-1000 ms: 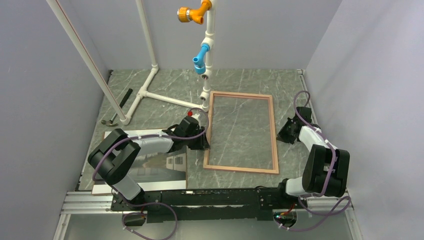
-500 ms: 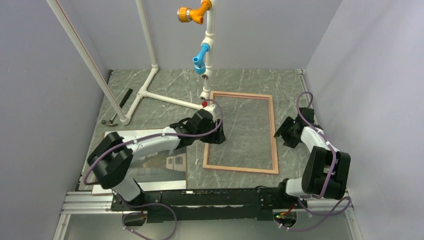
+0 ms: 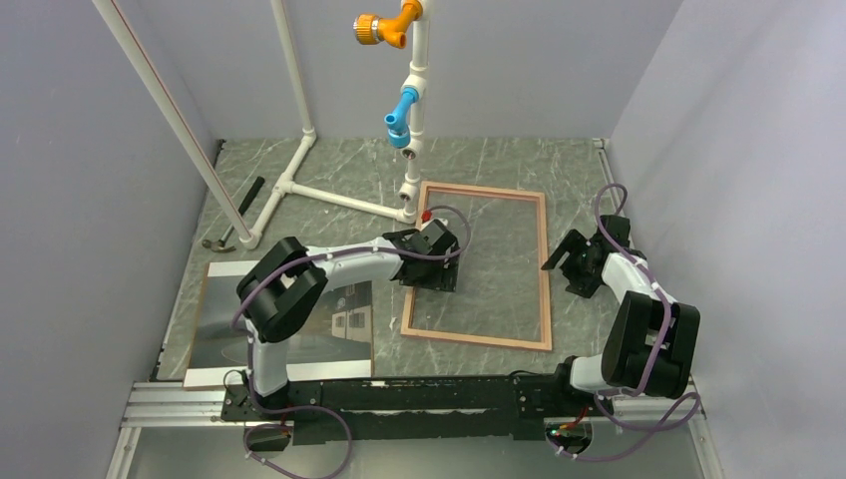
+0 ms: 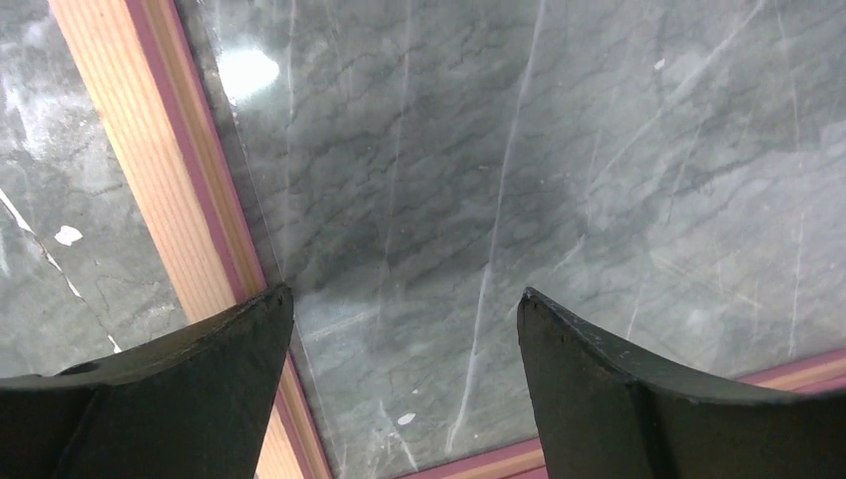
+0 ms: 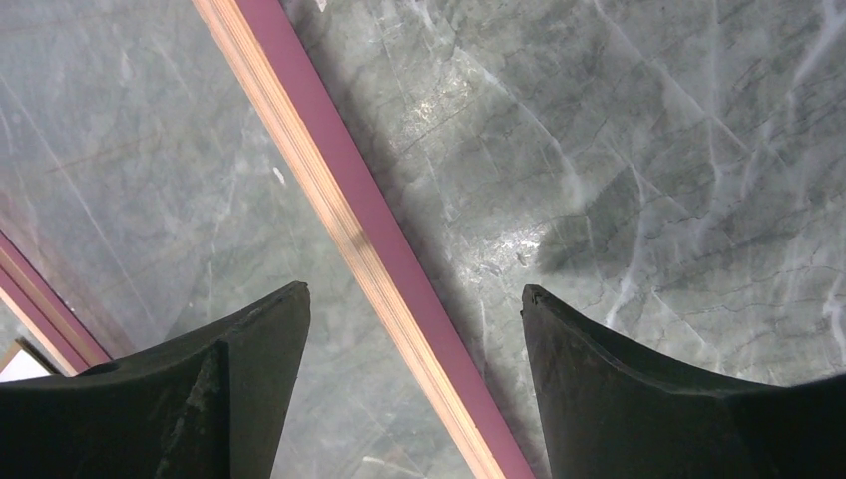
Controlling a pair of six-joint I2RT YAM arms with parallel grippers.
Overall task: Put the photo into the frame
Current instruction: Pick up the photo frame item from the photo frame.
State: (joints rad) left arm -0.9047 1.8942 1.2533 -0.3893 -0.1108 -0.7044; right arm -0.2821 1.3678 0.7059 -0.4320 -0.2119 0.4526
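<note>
The frame (image 3: 479, 338) lies flat on the marble table, tan wood side up, with the table showing through its clear pane. My left gripper (image 3: 431, 274) hovers open over the pane just inside the left rail. In the left wrist view the rail (image 4: 150, 150) passes by the left finger of that gripper (image 4: 404, 299), and only pane lies between the fingers. My right gripper (image 3: 559, 263) is open at the right rail. In the right wrist view that rail (image 5: 339, 200) runs diagonally under the gap of the right gripper (image 5: 414, 294). The photo (image 3: 349, 319) lies at the near left, partly under my left arm.
A white pipe stand (image 3: 329, 195) with a blue valve (image 3: 402, 108) and an orange one rises behind the frame's far left corner. A hammer (image 3: 234, 215) lies at the far left. A brown backing board (image 3: 200, 377) shows under the photo. Walls close in both sides.
Both grippers have opened. My left gripper moved right from the frame's left rail to over the pane. The right gripper opened at the right rail and lifted slightly.
</note>
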